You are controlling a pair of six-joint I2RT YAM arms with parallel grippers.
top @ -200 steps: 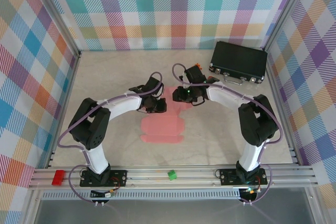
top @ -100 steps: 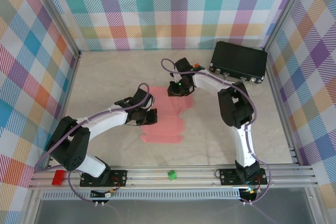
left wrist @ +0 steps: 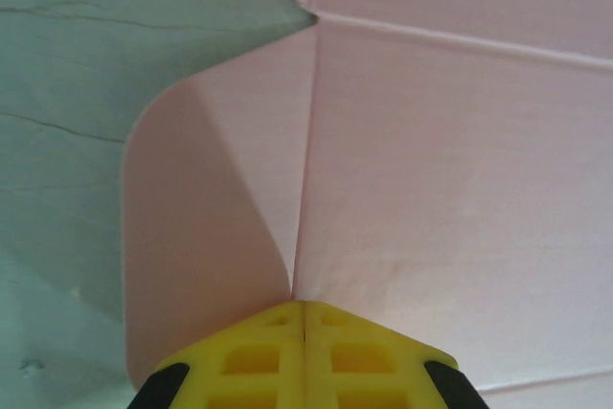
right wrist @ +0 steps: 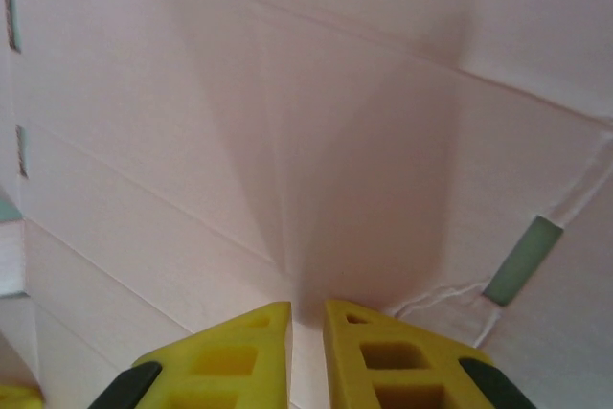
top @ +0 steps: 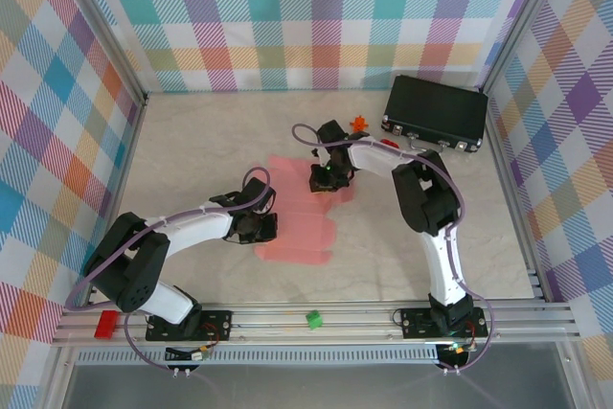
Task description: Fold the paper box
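Note:
The paper box (top: 305, 232) is a flat salmon-pink cut-out sheet lying in the middle of the table. My left gripper (top: 257, 227) sits at the sheet's left edge. In the left wrist view its yellow fingertips (left wrist: 304, 306) are pressed together where a rounded side flap (left wrist: 201, 237) meets the main panel (left wrist: 460, 160), pinching the card. My right gripper (top: 326, 177) is at the sheet's far end. Its jaws (right wrist: 306, 308) stand a thin gap apart with the flat pink sheet showing beneath that gap.
A black hard case (top: 436, 112) with metal latches lies at the back right, with a small orange piece (top: 359, 124) near it. A red block (top: 105, 323) and a green block (top: 313, 319) rest on the front rail. Checked walls enclose the table.
Both arms have swung: the left gripper came nearer and down to the sheet's left edge, the right came down at its far end. Both jaws closed, and the sheet's far part shifted left.

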